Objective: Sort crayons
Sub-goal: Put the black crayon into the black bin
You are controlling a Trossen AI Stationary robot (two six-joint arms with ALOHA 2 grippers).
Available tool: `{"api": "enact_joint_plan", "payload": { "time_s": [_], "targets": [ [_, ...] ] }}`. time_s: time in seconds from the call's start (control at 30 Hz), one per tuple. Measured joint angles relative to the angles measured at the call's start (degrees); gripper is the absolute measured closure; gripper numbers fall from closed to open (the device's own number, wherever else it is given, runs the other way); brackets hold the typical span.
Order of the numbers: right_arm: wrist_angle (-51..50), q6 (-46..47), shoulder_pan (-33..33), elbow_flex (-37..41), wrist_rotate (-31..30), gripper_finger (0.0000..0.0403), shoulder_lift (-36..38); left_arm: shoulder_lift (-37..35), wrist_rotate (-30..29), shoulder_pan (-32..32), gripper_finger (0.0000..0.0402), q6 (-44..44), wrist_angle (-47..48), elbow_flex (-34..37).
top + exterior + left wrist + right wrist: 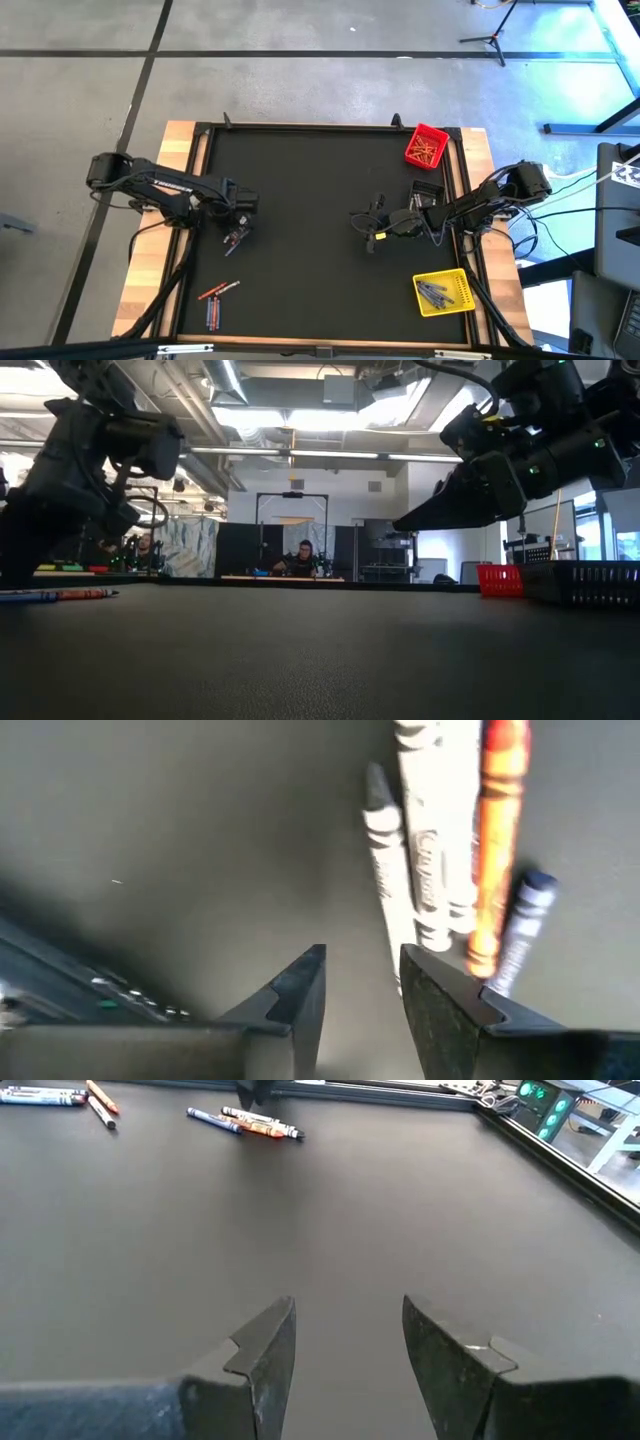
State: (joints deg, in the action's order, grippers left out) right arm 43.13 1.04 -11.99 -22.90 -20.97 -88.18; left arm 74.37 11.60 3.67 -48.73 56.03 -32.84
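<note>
- Black matting (310, 220) covers the table, seen from above. The left gripper (237, 238) hangs over a small cluster of crayons (236, 240), with more loose crayons (215, 303) lying toward the table's near edge from it. The right gripper (372, 228) waits mid-table, well apart from both groups, so the left arm is plainly nearer. A red bin (426, 146) and a yellow bin (444, 292), each with crayons inside, flank the right arm.
- Low view: a lab room with a seated person (303, 559) lies beyond the table. A few crayons (60, 595) lie flat at the far left; both arms are dark masses overhead, their fingertips hard to make out.
- Left wrist view: the fingers (300, 995) stand partly apart, holding nothing. Grey, white, orange and blue crayons (450, 860) lie side by side just beyond one fingertip, long axes pointing away from it, offset from the gap. The white and orange ones' far ends are cut off.
- Right wrist view: the fingers (265, 1350) are parted and empty over bare mat; crayons (245, 1122) lie far ahead.
</note>
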Motion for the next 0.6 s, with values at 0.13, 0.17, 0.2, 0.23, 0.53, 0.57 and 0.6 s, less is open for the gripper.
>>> {"api": "enact_joint_plan", "payload": {
  "time_s": [0.13, 0.17, 0.2, 0.23, 0.53, 0.57, 0.6],
  "targets": [
    [-0.02, 0.00, 0.00, 0.00, 0.00, 0.0219, 0.00, -0.02, 0.67, -2.04, 0.0280, -1.47, -1.93, 0.00],
    [-0.02, 0.02, 0.00, 0.00, 0.00, 0.0219, 0.00, -0.02, 0.64, -2.42, 0.0280, -1.91, -2.07, -0.02],
    [-0.06, 0.01, 0.00, 0.00, 0.00, 0.0219, 0.00, -0.02, 0.51, -2.70, 0.0280, -2.11, -1.92, -0.02],
    [-0.07, 0.02, 0.00, 0.00, 0.00, 0.0219, 0.00, 0.06, 0.23, -2.94, 0.0280, -2.31, -1.78, 0.03],
    [-0.50, 0.07, 0.00, 0.00, 0.00, 0.0219, 0.00, 0.15, -2.25, -3.12, 0.0281, -4.91, -4.54, 3.31],
    [-0.56, 0.07, 0.00, 0.00, 0.00, 0.0219, 0.00, 0.15, -2.34, -3.12, 0.0283, -4.92, -4.64, 3.44],
    [-0.52, 0.07, 0.00, 0.00, 0.00, 0.0219, 0.00, 0.15, -2.47, -3.12, 0.0286, -4.92, -4.69, 3.48]
  ]
}}
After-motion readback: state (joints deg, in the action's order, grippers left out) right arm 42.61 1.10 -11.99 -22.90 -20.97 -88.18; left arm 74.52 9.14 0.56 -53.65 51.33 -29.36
